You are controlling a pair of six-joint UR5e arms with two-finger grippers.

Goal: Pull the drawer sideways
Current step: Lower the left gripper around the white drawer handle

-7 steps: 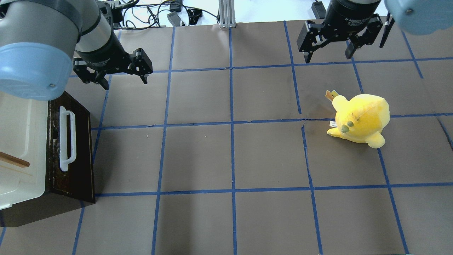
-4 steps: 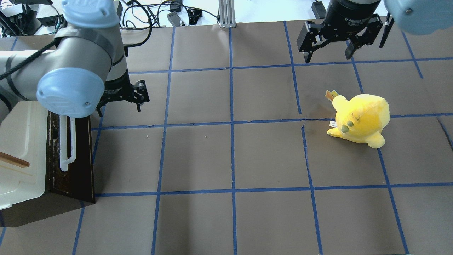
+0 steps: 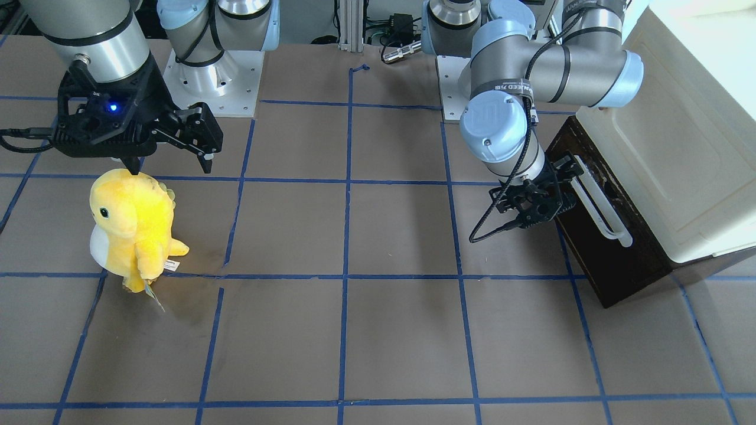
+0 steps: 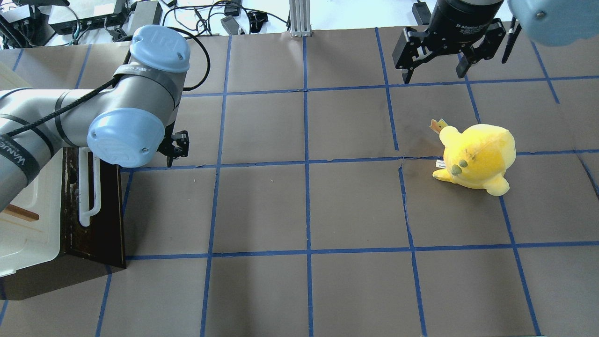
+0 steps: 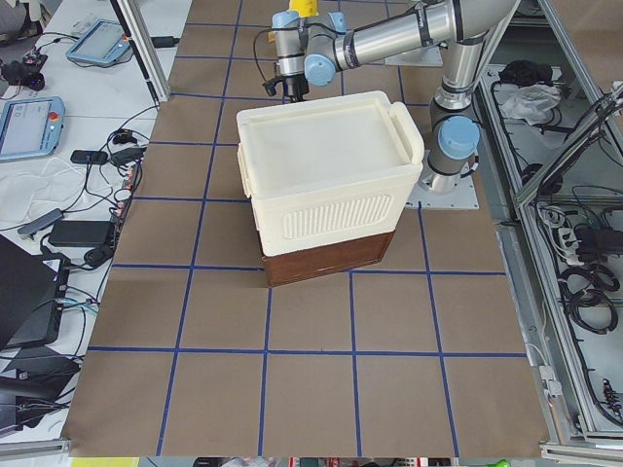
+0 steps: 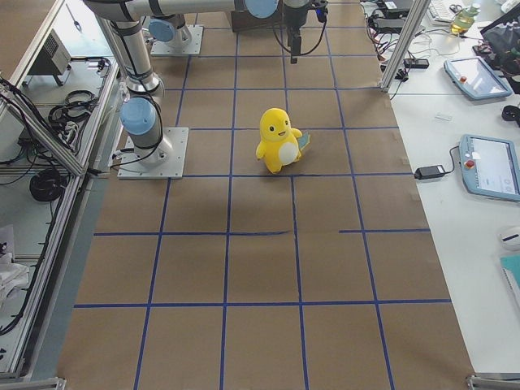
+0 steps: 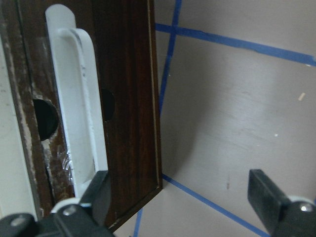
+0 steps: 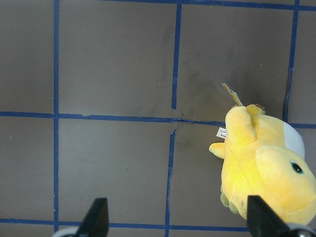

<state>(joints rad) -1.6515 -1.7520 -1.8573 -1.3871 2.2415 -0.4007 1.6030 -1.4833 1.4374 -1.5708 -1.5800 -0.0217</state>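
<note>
Brown gridded table (image 4: 262,206), drawer (image 4: 100,210) at my left edge under the cream cabinet (image 4: 32,229); my left gripper (image 7: 182,197) hangs wide open, empty, just off the end of the white handle (image 7: 79,108), and closing from here may pinch the wooden front and miss the bar

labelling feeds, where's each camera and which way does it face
Front-facing: across table, facing left arm, right arm.
Overhead: behind robot, looking down; both arms.
Exterior left: left end; cabinet, left arm.
Exterior right: right end; plush toy, right arm.
Left wrist: drawer, left gripper.
Right wrist: plush toy, right gripper.
First two share drawer.
</note>
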